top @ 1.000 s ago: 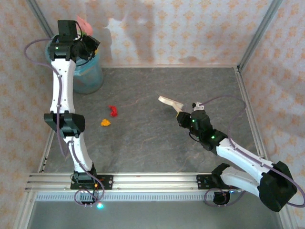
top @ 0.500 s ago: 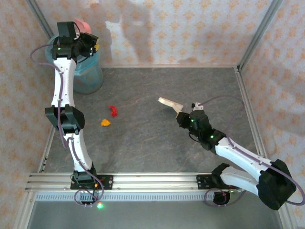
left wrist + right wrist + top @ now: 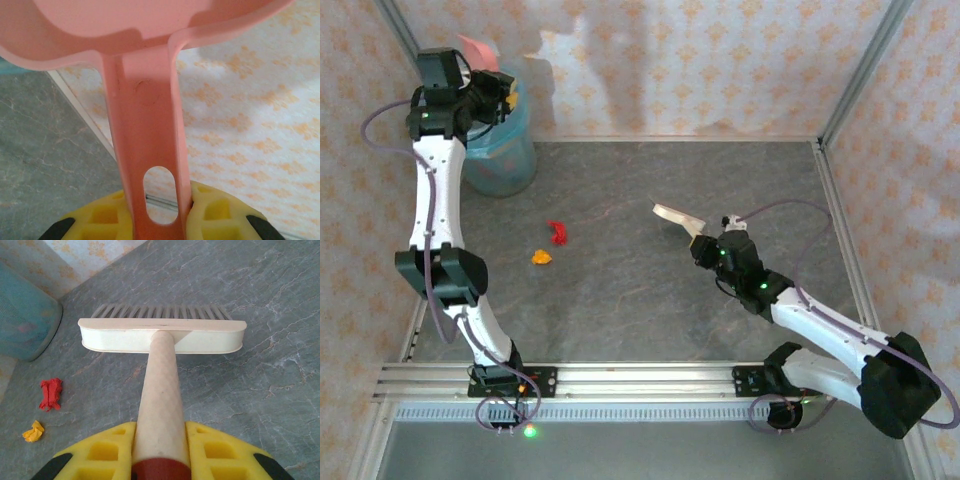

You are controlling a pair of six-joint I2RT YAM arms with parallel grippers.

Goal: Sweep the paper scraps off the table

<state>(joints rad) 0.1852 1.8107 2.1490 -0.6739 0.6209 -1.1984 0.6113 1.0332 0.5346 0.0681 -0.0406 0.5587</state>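
Note:
Two paper scraps lie on the dark grey table, left of centre: a red one and an orange-yellow one. My left gripper is raised over the bin at the back left, shut on the handle of a pink dustpan. My right gripper is shut on the handle of a cream brush. The brush's bristles are above the table, right of the scraps.
A translucent blue bin stands in the back-left corner under the dustpan. Aluminium rails edge the table, with patterned walls behind and at the sides. Bare table lies between the brush and the scraps.
The left arm has swung a little to the left with the dustpan still over the bin. The right arm, brush and scraps have not moved.

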